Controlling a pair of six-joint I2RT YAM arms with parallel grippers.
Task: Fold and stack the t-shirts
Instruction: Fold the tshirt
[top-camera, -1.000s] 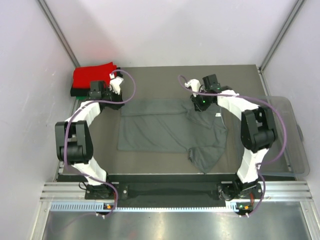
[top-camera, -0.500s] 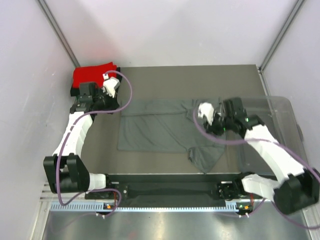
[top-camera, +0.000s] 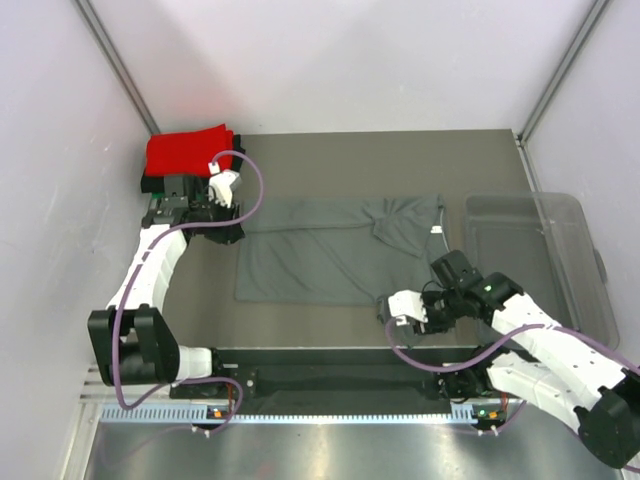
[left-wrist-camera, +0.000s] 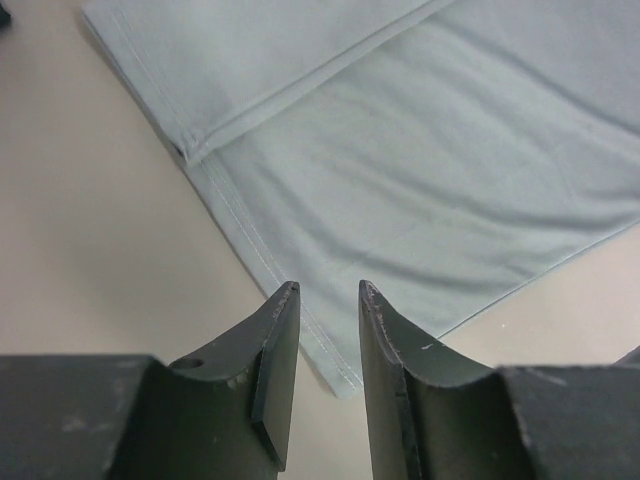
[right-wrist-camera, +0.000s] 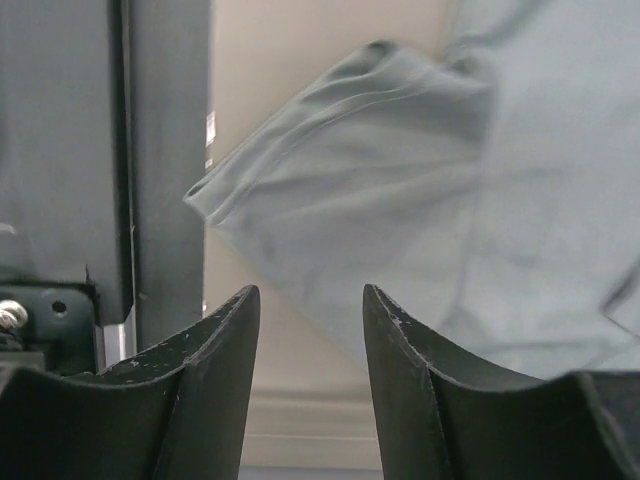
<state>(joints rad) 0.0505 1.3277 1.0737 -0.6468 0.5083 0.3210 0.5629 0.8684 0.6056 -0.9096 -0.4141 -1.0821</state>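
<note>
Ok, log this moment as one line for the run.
phase: folding grey t-shirt | left end effector: open, empty, at shirt's left edge | right end effector: open, empty, facing near sleeve | red t-shirt: folded, far-left corner

— Carrying what, across the grey-brown counter (top-camera: 330, 160)?
— Holds a dark grey t-shirt (top-camera: 310, 250) mid-surface, laid flat, partly folded.
— And toward the edges?
— Far left corner: folded stack (top-camera: 150, 186), red t-shirt (top-camera: 188, 152) on top. Right edge: clear plastic bin (top-camera: 540, 250).
</note>
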